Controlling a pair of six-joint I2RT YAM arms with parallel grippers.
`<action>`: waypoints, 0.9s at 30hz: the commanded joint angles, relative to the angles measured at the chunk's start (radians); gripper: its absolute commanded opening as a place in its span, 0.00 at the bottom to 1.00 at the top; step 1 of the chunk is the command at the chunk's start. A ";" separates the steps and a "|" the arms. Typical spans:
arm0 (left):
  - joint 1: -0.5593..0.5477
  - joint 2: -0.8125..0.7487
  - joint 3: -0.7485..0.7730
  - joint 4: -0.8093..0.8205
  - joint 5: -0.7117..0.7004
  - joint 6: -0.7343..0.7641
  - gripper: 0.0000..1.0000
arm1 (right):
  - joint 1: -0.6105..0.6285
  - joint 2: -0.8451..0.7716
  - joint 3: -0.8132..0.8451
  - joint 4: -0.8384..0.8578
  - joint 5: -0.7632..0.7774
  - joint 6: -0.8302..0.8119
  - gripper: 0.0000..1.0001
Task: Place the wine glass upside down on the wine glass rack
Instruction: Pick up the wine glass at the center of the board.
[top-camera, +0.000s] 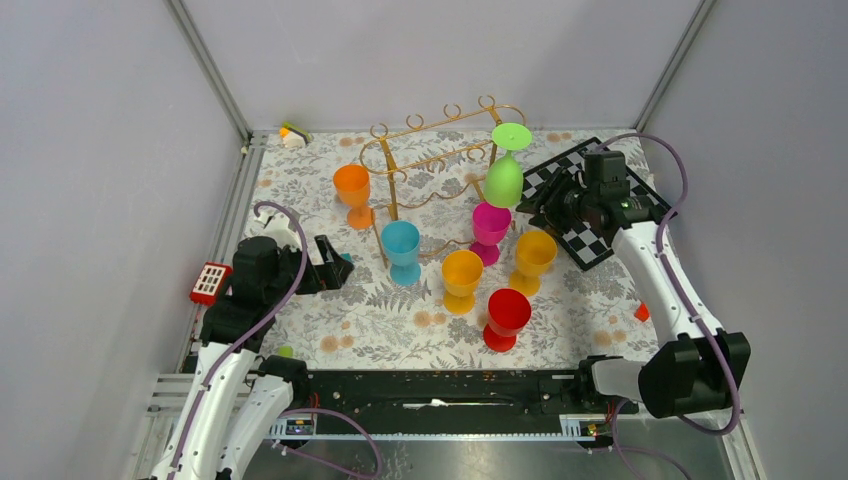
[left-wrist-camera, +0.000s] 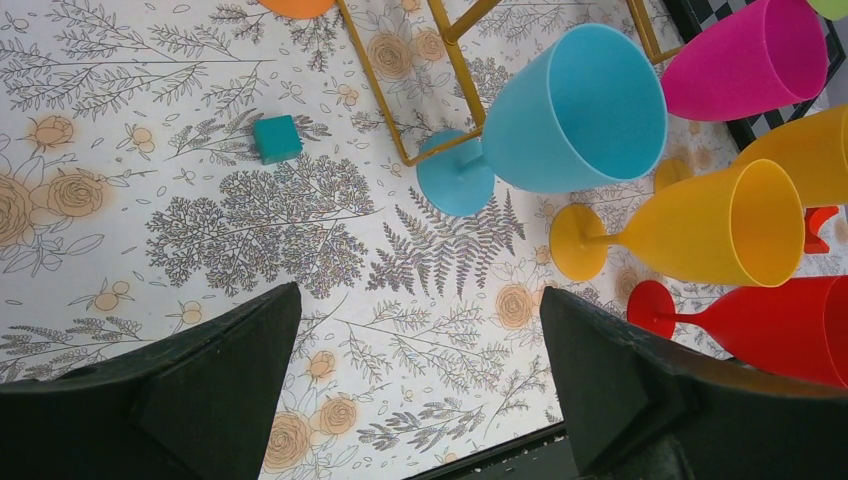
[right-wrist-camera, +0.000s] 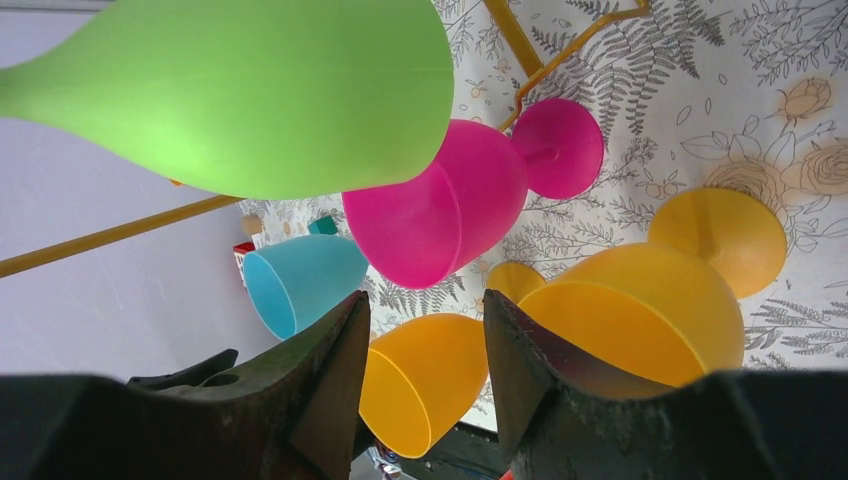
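The green wine glass (top-camera: 505, 178) hangs upside down, its foot (top-camera: 511, 135) held in the right end of the gold wire wine glass rack (top-camera: 430, 130). In the right wrist view the green glass (right-wrist-camera: 250, 90) fills the upper left, above a gold rail (right-wrist-camera: 100, 238). My right gripper (top-camera: 537, 200) is just right of the green bowl, open and empty (right-wrist-camera: 425, 310), clear of the glass. My left gripper (top-camera: 335, 265) is open and empty over the floral cloth (left-wrist-camera: 420, 320), left of the blue glass (left-wrist-camera: 575, 110).
Upright glasses stand around the rack's base: orange (top-camera: 352, 190), blue (top-camera: 402, 248), magenta (top-camera: 490, 228), two yellow (top-camera: 462, 278) (top-camera: 533, 258) and red (top-camera: 507, 316). A checkerboard (top-camera: 590, 240) lies under the right arm. A teal cube (left-wrist-camera: 276, 138) and a red-white block (top-camera: 210, 283) lie at left.
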 joint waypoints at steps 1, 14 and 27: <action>-0.002 0.006 0.000 0.058 0.023 0.010 0.99 | -0.005 0.024 0.053 0.041 0.024 -0.038 0.52; -0.002 0.023 0.000 0.061 0.033 0.010 0.99 | -0.005 0.130 0.027 0.092 -0.028 -0.072 0.46; -0.002 0.018 0.001 0.057 0.021 0.010 0.99 | -0.004 0.179 0.006 0.086 -0.061 -0.090 0.43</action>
